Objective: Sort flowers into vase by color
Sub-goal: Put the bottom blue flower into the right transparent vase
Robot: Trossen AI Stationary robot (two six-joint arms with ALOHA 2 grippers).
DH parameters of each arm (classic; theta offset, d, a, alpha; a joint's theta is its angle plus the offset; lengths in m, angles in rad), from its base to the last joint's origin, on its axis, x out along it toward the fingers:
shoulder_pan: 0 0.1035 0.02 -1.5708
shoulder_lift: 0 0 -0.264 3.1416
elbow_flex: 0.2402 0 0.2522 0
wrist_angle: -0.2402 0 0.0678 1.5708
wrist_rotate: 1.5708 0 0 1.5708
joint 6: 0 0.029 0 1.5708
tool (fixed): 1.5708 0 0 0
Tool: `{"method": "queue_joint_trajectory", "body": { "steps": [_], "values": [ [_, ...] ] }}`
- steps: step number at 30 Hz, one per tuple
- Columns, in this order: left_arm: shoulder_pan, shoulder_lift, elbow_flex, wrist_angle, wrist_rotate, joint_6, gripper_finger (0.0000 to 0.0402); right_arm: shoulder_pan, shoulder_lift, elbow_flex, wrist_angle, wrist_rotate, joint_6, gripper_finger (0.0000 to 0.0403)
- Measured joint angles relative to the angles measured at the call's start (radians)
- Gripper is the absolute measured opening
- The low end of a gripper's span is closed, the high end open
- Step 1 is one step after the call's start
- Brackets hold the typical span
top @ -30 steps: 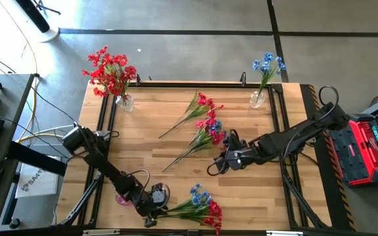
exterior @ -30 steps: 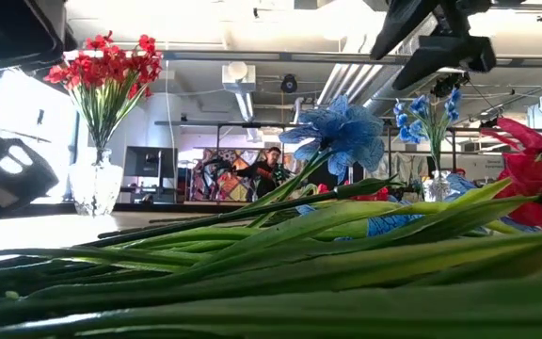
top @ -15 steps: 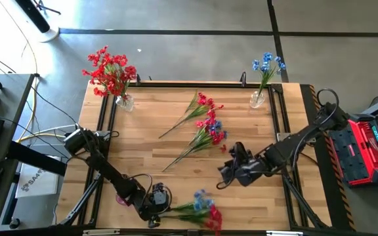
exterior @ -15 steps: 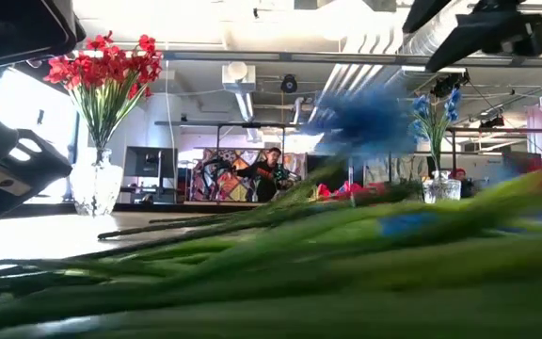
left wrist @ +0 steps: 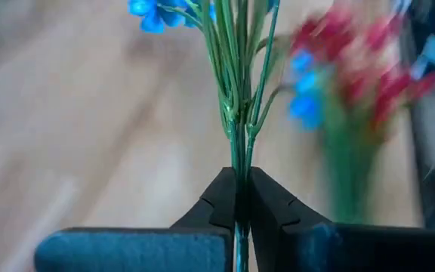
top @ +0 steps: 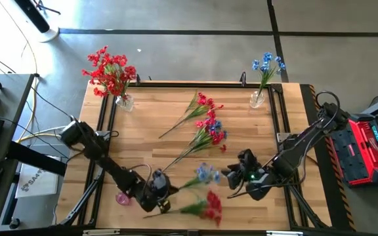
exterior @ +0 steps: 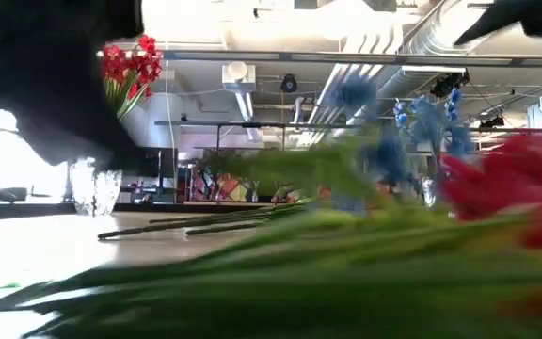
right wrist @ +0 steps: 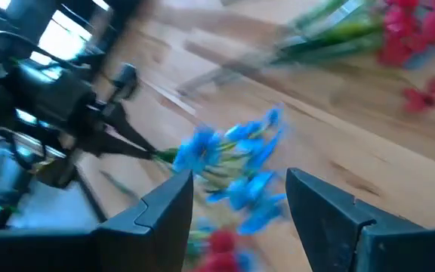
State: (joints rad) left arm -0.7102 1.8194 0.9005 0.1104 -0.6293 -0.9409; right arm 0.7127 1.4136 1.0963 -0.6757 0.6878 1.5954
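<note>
Clamping a blue spray (left wrist: 236,91) by its green stem, your left gripper (left wrist: 238,198) sits near the front edge of the table (top: 143,124), left of centre; its two dark fingers (left wrist: 217,204) are pressed together on the stem, and the blue blooms (top: 206,172) point away toward the right arm. Just in front of that spray you can see a red spray (top: 205,207) lying on the wood close to the front edge. Your right gripper (right wrist: 236,198) hangs just beside the blue blooms on their right, fingers spread apart with nothing between them. Further back, near the middle of the table, a loose heap of red and blue sprays (top: 205,128) lies with stems running toward the left front. At the back left corner a glass vase (top: 124,101) holds a bunch of red flowers (top: 109,71); at the back right corner a second vase (top: 258,99) holds blue flowers (top: 268,65).
</note>
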Motion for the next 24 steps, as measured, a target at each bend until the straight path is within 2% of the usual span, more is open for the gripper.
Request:
{"method": "queue_joint_trajectory", "body": {
  "steps": [5,10,17,21,24],
  "values": [
    [0.074,-0.109,0.002,0.025,-0.079,0.066,0.0004,0.010,-0.002,0.048,0.071,0.099,-0.086,0.0199],
    [0.163,-0.226,0.003,0.015,-0.099,0.158,0.0003,-0.009,-0.005,0.133,0.086,0.135,-0.301,0.0199],
    [0.271,-0.348,0.003,0.097,-0.032,0.301,0.0003,-0.063,-0.018,0.260,0.082,0.084,-0.609,0.0199],
    [0.306,-0.396,0.003,0.173,0.013,0.359,0.0003,-0.101,-0.017,0.271,0.070,-0.018,-0.657,0.0199],
    [0.317,-0.413,0.003,0.212,0.031,0.403,0.0003,-0.122,-0.016,0.264,0.052,-0.034,-0.646,0.0199]
  ]
}}
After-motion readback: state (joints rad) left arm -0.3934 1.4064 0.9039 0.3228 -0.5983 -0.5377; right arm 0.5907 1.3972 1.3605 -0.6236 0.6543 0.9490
